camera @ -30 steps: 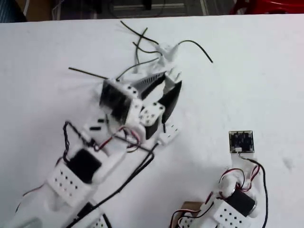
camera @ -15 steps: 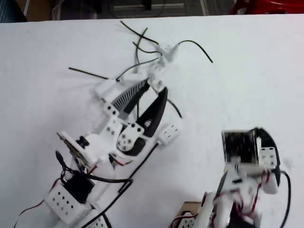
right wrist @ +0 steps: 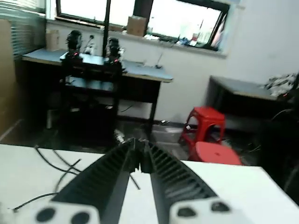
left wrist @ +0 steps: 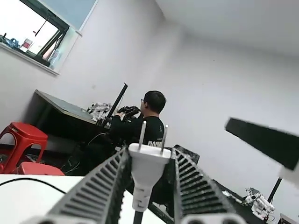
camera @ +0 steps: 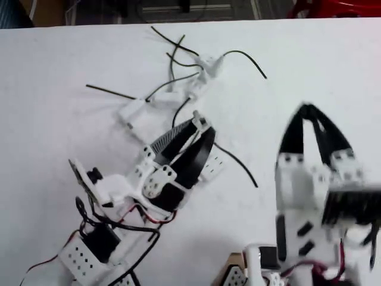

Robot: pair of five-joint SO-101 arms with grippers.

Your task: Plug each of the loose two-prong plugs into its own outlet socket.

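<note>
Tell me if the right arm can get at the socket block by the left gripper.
Likely only partly: the left gripper, shut on a plug, overlaps the socket block, though just a black cord lies between it and the right gripper.

The white desk (camera: 333, 65) carries a tangle of black cords (camera: 178, 56) near its far edge, with a white plug (camera: 207, 62) among them. Nearer lie a white block (camera: 134, 111) and an outlet socket (camera: 214, 162), the socket beside a loose black cord (camera: 237, 164).
</note>
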